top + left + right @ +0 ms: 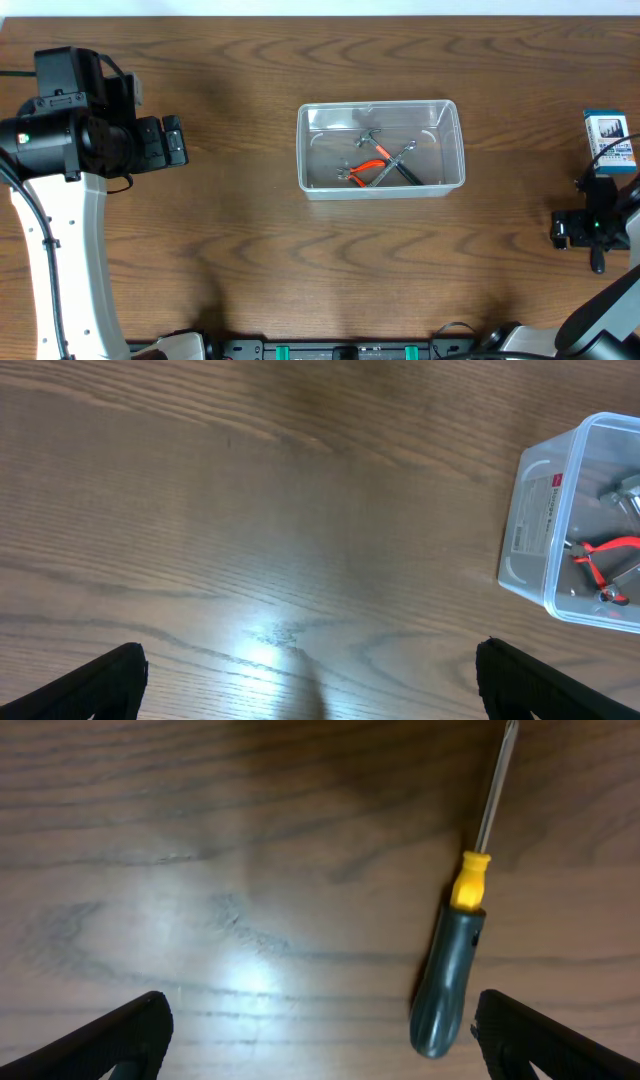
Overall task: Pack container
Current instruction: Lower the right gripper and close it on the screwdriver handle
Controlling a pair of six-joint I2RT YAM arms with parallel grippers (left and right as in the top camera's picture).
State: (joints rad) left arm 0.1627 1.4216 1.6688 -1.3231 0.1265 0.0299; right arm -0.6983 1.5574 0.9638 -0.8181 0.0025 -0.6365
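The clear plastic container [380, 183] stands in the middle of the table and holds red-handled pliers [370, 168] and other metal tools. It also shows at the right edge of the left wrist view [540, 530]. My left gripper [175, 141] is open and empty, well to the left of the container; its fingertips [310, 685] hover over bare wood. My right gripper [592, 230] is at the far right, open [320, 1040] and pointing down. A screwdriver [447, 980] with a dark grey handle and yellow collar lies on the table between its fingers, nearer the right finger.
A small blue and white box [610, 138] lies at the right table edge, just behind the right arm. The left arm's white column [65, 250] stands at the front left. Dark wooden table [250, 260] all around.
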